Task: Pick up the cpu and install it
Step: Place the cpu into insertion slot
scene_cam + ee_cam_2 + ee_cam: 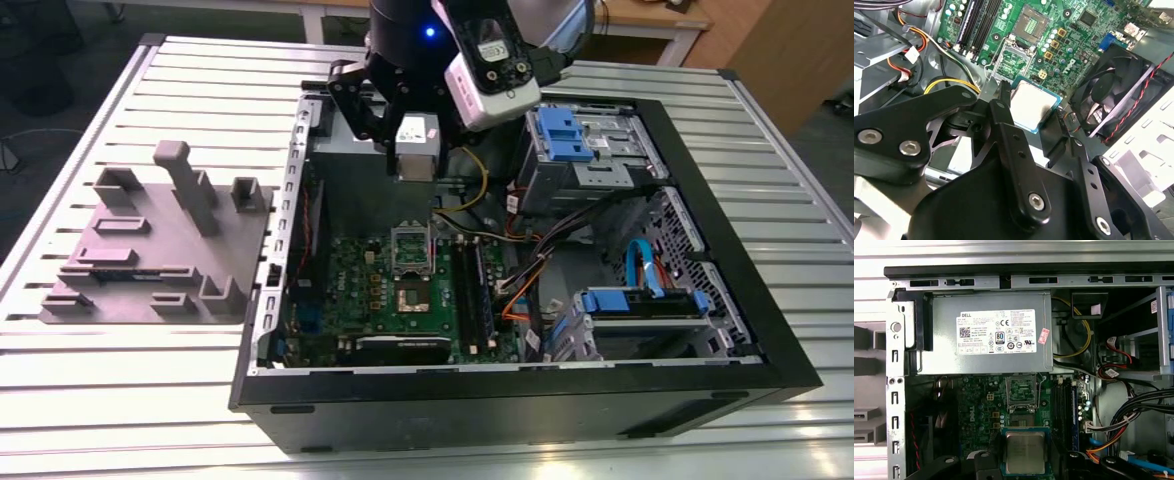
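The arm hangs over the open computer case [507, 400], its gripper [415, 160] pointing down, jaws closed on the cpu [1035, 104], apparently by its edges, above the motherboard [350, 290] and its uncovered socket [411, 295]

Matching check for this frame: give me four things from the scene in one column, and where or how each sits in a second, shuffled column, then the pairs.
Things:
1. cpu
2. power supply box
3. grey fixture block
4. case fan

Places or states:
A. on the table, outside the computer case, at the exterior view's left
B. held in the gripper above the motherboard
C. inside the case, with a white label on its face
D. black, standing beside the motherboard's edge

Pairs: 1-B, 2-C, 3-A, 4-D
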### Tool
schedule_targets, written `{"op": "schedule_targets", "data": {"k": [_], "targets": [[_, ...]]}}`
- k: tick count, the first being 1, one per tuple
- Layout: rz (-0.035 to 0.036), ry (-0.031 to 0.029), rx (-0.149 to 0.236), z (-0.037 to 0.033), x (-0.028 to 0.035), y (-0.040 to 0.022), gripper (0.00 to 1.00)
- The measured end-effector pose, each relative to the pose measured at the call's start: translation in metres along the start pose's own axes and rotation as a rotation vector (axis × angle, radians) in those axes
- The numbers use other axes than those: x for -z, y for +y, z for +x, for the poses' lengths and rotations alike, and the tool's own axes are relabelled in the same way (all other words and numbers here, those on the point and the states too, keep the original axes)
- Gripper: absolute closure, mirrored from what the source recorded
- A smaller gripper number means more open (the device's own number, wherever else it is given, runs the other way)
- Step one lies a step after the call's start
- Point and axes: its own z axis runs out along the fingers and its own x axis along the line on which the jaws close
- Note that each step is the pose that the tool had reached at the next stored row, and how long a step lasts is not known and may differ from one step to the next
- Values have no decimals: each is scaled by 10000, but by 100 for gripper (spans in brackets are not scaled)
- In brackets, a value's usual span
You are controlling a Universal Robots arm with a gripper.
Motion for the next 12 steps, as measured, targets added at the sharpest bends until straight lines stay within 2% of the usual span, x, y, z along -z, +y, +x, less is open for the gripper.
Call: {"op": "schedule_targets", "data": {"k": [12], "targets": [[-1,0,0,0,-15,-1,53]]}}
